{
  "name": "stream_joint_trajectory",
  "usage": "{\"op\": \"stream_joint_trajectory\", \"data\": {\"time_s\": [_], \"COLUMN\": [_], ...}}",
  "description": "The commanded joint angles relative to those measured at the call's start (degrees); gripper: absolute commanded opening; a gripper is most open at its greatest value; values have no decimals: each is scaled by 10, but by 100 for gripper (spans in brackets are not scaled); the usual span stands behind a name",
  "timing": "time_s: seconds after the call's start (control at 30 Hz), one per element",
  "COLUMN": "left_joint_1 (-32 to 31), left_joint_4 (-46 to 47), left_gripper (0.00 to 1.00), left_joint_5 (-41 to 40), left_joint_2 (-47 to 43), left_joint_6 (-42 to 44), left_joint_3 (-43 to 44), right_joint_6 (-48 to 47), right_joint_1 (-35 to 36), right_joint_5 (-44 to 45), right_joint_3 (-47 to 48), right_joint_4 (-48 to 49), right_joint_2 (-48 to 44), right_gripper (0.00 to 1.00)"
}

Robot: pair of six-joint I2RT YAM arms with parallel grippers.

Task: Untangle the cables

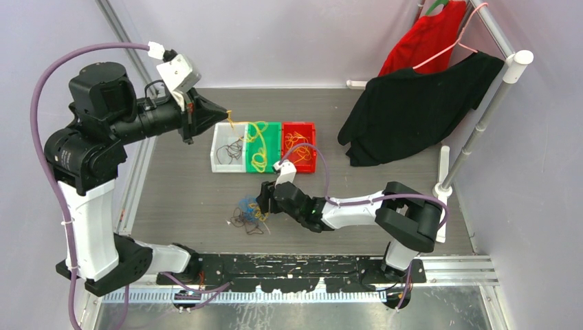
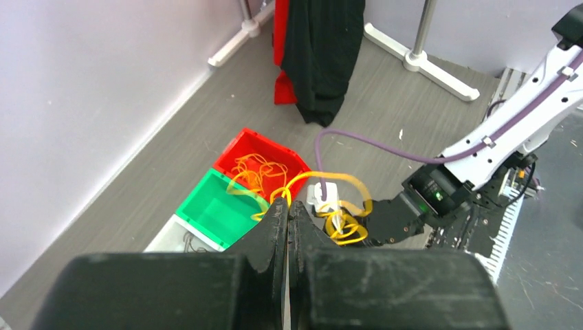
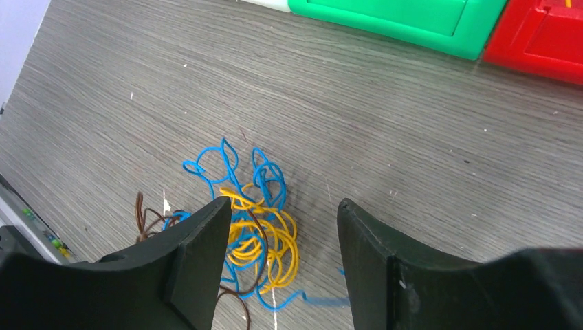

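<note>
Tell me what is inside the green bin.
The green bin is empty; loops of yellow cable hang in the air from the shut left gripper. The bin floor is bare; the strand count cannot be told.

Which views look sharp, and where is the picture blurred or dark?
Top external: even light, soft shadows. Left wrist: the left claw is near, dark and soft; the yellow cable it pinches is clear. Right wrist: the tangle is sharp, the right claw dark.
</note>
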Motion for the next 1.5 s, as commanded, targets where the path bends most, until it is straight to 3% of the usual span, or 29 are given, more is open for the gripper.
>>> {"op": "stream_joint_trajectory", "data": {"time_s": [0.0,0.23,0.43,0.6,1.07,1.27,1.47], "left_joint_1": [-1,-1,-1,-1,-1,-1,-1], "left_joint_4": [44,35,39,36,53,67,69], "left_gripper": [0,0,0,0,0,0,0], "left_joint_5": [-8,23,30,43,46,57,57], "left_joint_2": [3,-25,-68,-81,-98,-97,-97], "left_joint_6": [0,11,22,29,19,-1,-2], "left_joint_3": [28,-41,-109,-137,-206,-220,-220], "right_joint_6": [11,-61,-117,-144,-200,-185,-177], "right_joint_1": [5,3,2,2,2,2,2], "right_joint_5": [23,25,-39,-70,-161,-177,-178], "right_joint_3": [-2,24,81,93,168,198,236], "right_joint_4": [27,-19,-130,-149,-126,-109,-133], "right_joint_2": [-1,-98,-189,-253,-271,-242,-211], "right_gripper": [63,66,70,76,77,72,53]}}
